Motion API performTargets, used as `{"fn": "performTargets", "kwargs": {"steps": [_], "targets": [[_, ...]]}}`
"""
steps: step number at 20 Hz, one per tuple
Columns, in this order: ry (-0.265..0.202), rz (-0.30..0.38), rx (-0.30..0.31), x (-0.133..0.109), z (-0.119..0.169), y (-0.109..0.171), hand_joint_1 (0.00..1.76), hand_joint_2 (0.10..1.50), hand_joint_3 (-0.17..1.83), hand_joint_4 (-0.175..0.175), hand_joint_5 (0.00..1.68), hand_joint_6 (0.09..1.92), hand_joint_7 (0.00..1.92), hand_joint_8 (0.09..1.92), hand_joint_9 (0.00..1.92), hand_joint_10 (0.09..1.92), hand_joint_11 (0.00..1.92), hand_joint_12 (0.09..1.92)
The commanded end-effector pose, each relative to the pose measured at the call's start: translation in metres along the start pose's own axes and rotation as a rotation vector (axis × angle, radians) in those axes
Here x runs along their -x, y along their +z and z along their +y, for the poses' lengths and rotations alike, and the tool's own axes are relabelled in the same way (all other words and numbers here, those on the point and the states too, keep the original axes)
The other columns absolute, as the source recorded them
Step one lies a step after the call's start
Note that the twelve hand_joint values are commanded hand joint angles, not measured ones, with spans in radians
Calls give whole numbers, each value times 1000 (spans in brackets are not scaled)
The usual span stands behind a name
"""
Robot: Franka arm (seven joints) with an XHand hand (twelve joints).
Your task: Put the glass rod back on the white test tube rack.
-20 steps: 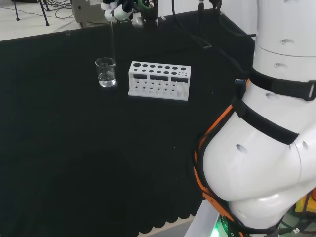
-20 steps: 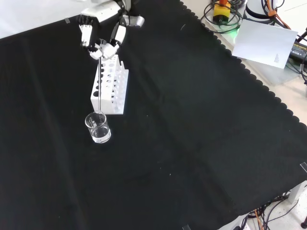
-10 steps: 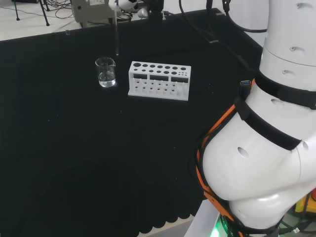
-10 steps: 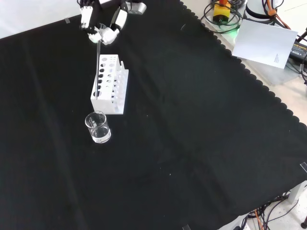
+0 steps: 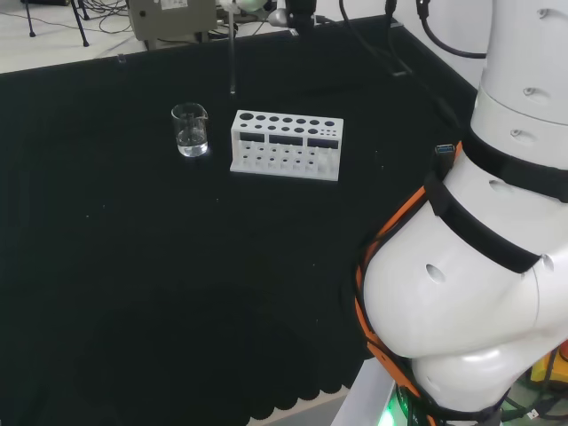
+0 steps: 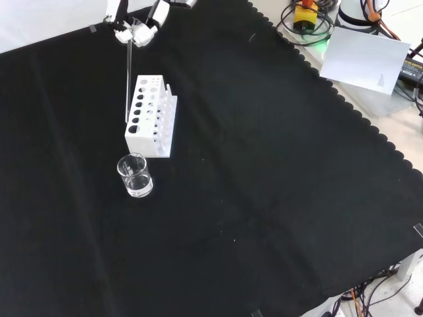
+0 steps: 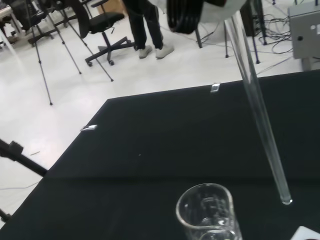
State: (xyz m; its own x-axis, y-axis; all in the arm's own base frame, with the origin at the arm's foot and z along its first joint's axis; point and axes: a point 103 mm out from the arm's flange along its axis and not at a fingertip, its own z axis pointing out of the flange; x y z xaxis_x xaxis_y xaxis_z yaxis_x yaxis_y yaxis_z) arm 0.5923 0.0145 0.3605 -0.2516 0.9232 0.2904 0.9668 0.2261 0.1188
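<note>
The glass rod [image 6: 129,76] hangs nearly upright, pinched at its top by the hand [image 6: 135,31] at the front view's upper edge. In that view its lower tip sits just left of the white test tube rack, toward its near end. In the head view the rod [image 5: 232,53] ends a little above the rack's [image 5: 286,144] left end. A small glass beaker [image 6: 135,175] with some clear liquid stands beside that end of the rack, seen as the beaker [image 5: 190,130] in the head view. The wrist view has the rod [image 7: 257,110] slanting past the beaker [image 7: 207,215], its tip clear of the rim.
The arm's white links [image 5: 461,293] stand at the head view's right. A white sheet [image 6: 367,59] and cables lie beyond the cloth's scalloped edge [image 6: 344,105] in the front view. A grey box [image 5: 169,18] stands behind the bench.
The hand has lifted the rod out of the beaker and carried it toward the rack: rightward in the head view, upward in the front view.
</note>
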Motion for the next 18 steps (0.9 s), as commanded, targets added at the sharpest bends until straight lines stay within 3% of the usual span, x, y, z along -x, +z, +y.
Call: {"fn": "performTargets", "kwargs": {"steps": [1, 9, 18], "targets": [[40, 0, 21, 21, -14, -13, 1280, 900, 461, -175, 961, 836, 1018, 1343, 1558, 1011, 1644, 789], [68, -25, 22, 40, -37, -22, 1280, 899, 462, -175, 962, 834, 1019, 1342, 1558, 1010, 1644, 789], [93, -14, 52, 39, -68, -24, 1280, 899, 461, -175, 964, 831, 1020, 1340, 1558, 1007, 1644, 789]]}}
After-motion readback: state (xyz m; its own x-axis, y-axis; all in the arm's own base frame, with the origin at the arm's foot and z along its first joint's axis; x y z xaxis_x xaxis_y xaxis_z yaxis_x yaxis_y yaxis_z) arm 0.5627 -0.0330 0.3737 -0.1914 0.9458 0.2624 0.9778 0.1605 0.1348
